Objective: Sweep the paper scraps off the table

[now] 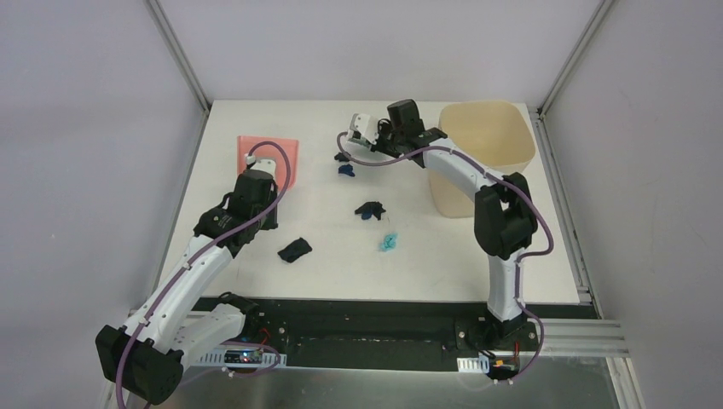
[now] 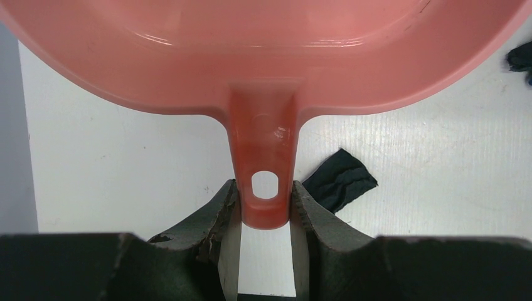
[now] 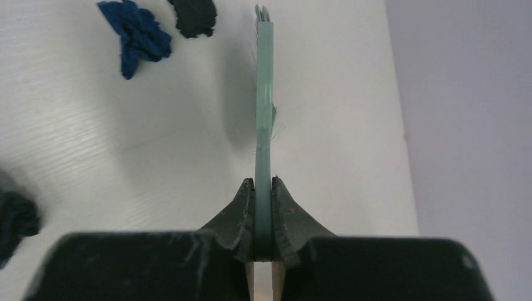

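My left gripper (image 1: 258, 173) is shut on the handle of the pink dustpan (image 1: 269, 148), at the table's (image 1: 443, 264) back left. In the left wrist view the fingers (image 2: 219, 210) clamp the handle (image 2: 264, 163), with a black scrap (image 2: 339, 182) just to the right. My right gripper (image 1: 376, 136) is shut on the teal brush (image 3: 264, 106), held edge-on above the table's back middle. Paper scraps lie between the arms: dark blue (image 1: 346, 169), black and blue (image 1: 370, 210), light teal (image 1: 389, 243), black (image 1: 294, 250). The right wrist view shows a blue scrap (image 3: 139, 37) and a black one (image 3: 193, 14) left of the brush.
A beige bin (image 1: 486, 145) stands at the back right, beside the right arm. Grey frame posts rise at the table's back corners. Another dark scrap (image 3: 15, 219) sits at the left edge of the right wrist view.
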Robot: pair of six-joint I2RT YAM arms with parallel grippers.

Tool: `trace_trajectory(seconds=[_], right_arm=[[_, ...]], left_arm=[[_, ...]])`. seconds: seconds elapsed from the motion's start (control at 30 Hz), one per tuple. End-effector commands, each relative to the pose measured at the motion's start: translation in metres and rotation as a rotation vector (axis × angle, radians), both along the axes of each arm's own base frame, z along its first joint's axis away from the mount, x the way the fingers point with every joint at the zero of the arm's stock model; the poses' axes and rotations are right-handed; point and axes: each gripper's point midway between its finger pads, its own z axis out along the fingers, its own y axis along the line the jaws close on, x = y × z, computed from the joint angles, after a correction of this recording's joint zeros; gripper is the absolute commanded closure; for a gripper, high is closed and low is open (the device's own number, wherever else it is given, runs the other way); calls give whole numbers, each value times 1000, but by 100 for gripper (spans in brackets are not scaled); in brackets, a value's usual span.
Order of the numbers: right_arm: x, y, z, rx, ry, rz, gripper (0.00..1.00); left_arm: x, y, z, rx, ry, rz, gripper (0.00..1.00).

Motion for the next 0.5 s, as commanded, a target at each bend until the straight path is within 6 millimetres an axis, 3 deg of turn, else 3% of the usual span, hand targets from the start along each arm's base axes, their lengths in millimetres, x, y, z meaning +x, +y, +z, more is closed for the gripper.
trace_trajectory(seconds=[0.0, 0.13, 0.3, 0.47], right_arm=[[37, 23, 41, -65, -262, 94, 100], [27, 48, 12, -124, -262, 234, 100], [-17, 71, -39, -307, -224, 492, 100], [-57, 69, -51, -423, -159, 641, 100]], left_arm=[[9, -4, 11, -34, -53, 1, 100], [9, -4, 10, -33, -48, -2, 100], [9, -7, 7, -41, -38, -13, 100], [9, -9, 5, -47, -27, -22, 100]])
